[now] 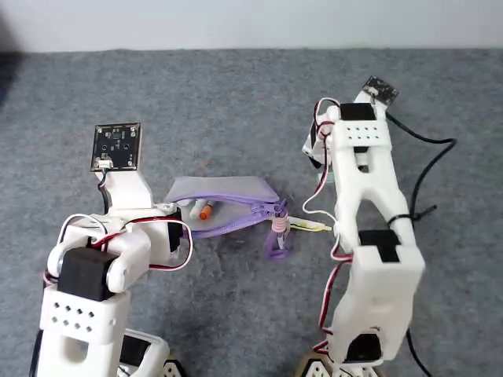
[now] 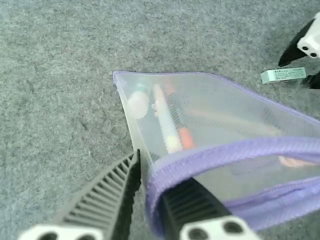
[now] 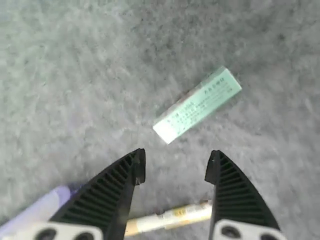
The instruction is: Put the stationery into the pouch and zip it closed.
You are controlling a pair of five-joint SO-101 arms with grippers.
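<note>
**Left gripper (image 2: 149, 172) nips pouch (image 2: 215, 115), right gripper (image 3: 175, 160) gapes at eraser (image 3: 197, 105)**

Left fingers are pinched on the pouch's purple rim, with pens (image 2: 167, 125) inside just beyond the tips (mouth unzipped). Right fingers spread wide, holding nothing. The eraser sits just ahead of the tips, apart from them, and a yellow pen (image 3: 167, 218) lies crosswise behind them

The desk (image 1: 236, 86) had a rough, fuzzy, matt grey cloth on it. The pouch (image 2: 220, 120) was of translucent fine-mesh plastic, edged with purple woven cloth. The right claw (image 3: 175, 167) was of black, ribbed, matt plastic. The eraser (image 3: 197, 105) looked smooth.
</note>
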